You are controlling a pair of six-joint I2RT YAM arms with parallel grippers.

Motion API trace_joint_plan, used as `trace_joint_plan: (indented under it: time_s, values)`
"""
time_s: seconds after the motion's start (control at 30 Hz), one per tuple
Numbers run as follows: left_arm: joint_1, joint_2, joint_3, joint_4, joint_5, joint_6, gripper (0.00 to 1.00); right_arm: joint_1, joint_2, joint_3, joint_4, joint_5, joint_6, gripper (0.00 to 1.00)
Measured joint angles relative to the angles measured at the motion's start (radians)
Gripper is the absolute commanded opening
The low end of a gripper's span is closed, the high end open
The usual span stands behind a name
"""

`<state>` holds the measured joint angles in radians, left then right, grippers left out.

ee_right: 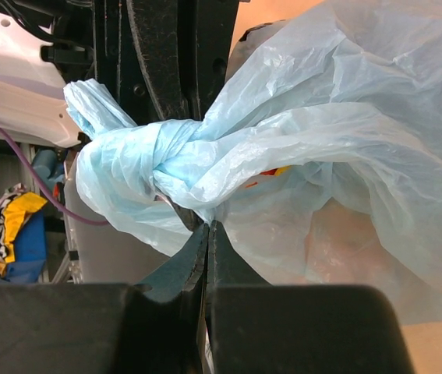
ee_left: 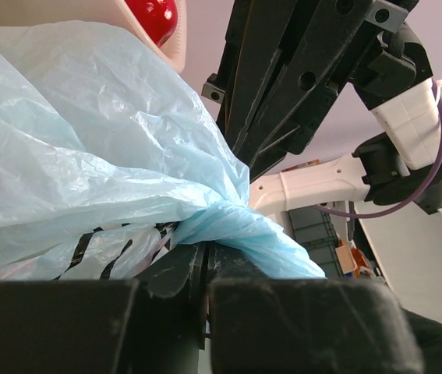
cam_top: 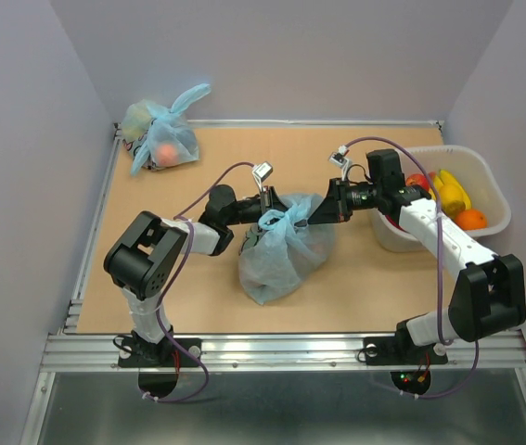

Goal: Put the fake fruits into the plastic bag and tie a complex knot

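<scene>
The two arm bases stand side by side at the near edge of the table [cam_top: 365, 287], and both arms reach inward to the bag [cam_top: 284, 255]. It sits about mid-table, its body slumped toward the near side and its neck gathered up between the two grippers. In its wrist view the left gripper [ee_left: 203, 261] has its fingers pressed together on a bunched strand of the bag's blue plastic, beside dark printed marks. The right gripper [ee_right: 206, 234] also has its fingers closed tight on the plastic, just beneath the knot [ee_right: 166, 152]. The knot is a twisted wrap of the handles with a crumpled end sticking out to the left. Something orange-yellow shows faintly through the film there, but I cannot tell what it is. Farther right, a white bin [cam_top: 496, 199] holds fruits [cam_top: 452, 190]: a banana, an orange and a red one. In the far left corner lies a smaller blue bag [cam_top: 162, 141], tied, with pale and pink lumps inside.
</scene>
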<state>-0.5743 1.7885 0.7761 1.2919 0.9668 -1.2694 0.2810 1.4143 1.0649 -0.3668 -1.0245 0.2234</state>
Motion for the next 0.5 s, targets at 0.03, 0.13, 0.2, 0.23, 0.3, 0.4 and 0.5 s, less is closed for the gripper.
trace_joint_plan:
  time_s: [0.03, 0.13, 0.2, 0.23, 0.3, 0.4, 0.5]
  values:
    - [0.000, -0.002, 0.000, -0.002, 0.000, 0.005, 0.16, 0.000, 0.000, 0.000, 0.000, 0.000, -0.001, 0.00]
    - [0.010, -0.016, -0.009, -0.006, 0.000, 0.015, 0.19, 0.000, 0.000, 0.000, 0.000, -0.003, -0.003, 0.01]
    - [0.020, -0.034, -0.020, -0.010, 0.003, 0.023, 0.21, 0.002, 0.000, 0.000, 0.000, -0.004, -0.008, 0.00]
    - [0.026, -0.041, -0.023, -0.009, 0.005, 0.025, 0.22, 0.002, 0.000, 0.000, 0.000, -0.004, -0.009, 0.00]
    - [0.034, -0.053, -0.026, -0.009, 0.006, 0.031, 0.25, 0.002, 0.000, 0.000, 0.000, -0.004, -0.011, 0.00]
    - [0.045, -0.064, -0.026, -0.008, 0.006, 0.039, 0.24, 0.002, 0.000, 0.000, 0.000, -0.004, -0.016, 0.00]
    - [0.046, -0.066, -0.026, -0.009, 0.006, 0.043, 0.15, 0.002, 0.000, 0.000, -0.001, -0.004, -0.019, 0.00]
